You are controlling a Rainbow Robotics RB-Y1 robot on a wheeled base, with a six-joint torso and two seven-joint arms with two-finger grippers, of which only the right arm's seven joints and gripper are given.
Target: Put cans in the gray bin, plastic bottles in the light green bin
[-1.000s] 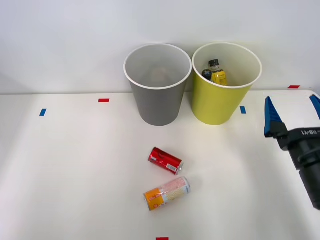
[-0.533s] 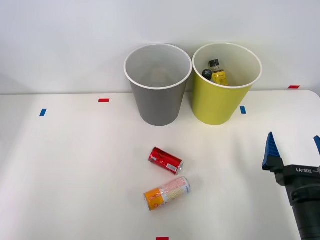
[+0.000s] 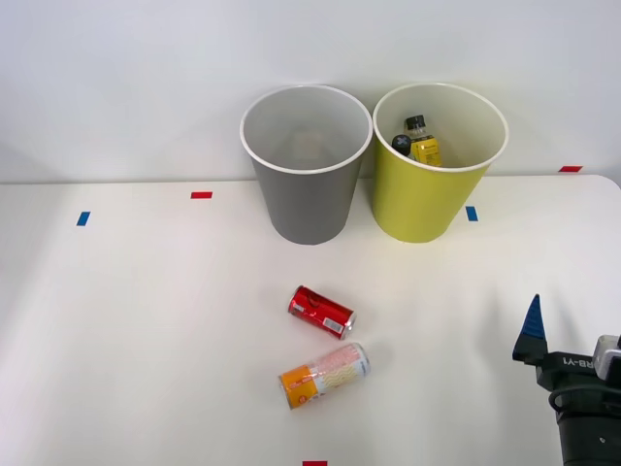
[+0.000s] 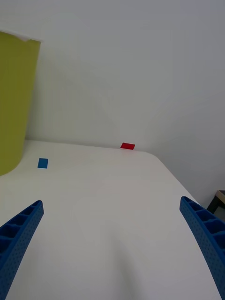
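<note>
Front view: two cans lie on their sides on the white table (image 3: 146, 320), near its middle. The red can (image 3: 321, 312) lies nearer the bins, and the orange and pale can (image 3: 324, 375) lies just beside it, closer to the robot, the two close together but apart. Behind them, at the back of the table by the wall, the gray bin (image 3: 306, 184) stands upright, and the light green bin (image 3: 427, 199) stands just to its right, their rims nearly touching. Inside the light green bin sit a yellow-labelled bottle (image 3: 425, 149) and a dark bottle cap (image 3: 415, 122). Small red and blue tape marks dot the table, among them a blue mark (image 3: 472, 213) by the green bin. The right gripper (image 3: 572, 335) hangs low at the table's right front corner, well apart from the cans, empty; in the right wrist view its blue ribbed fingers (image 4: 21, 229) are spread wide over bare table.
</note>
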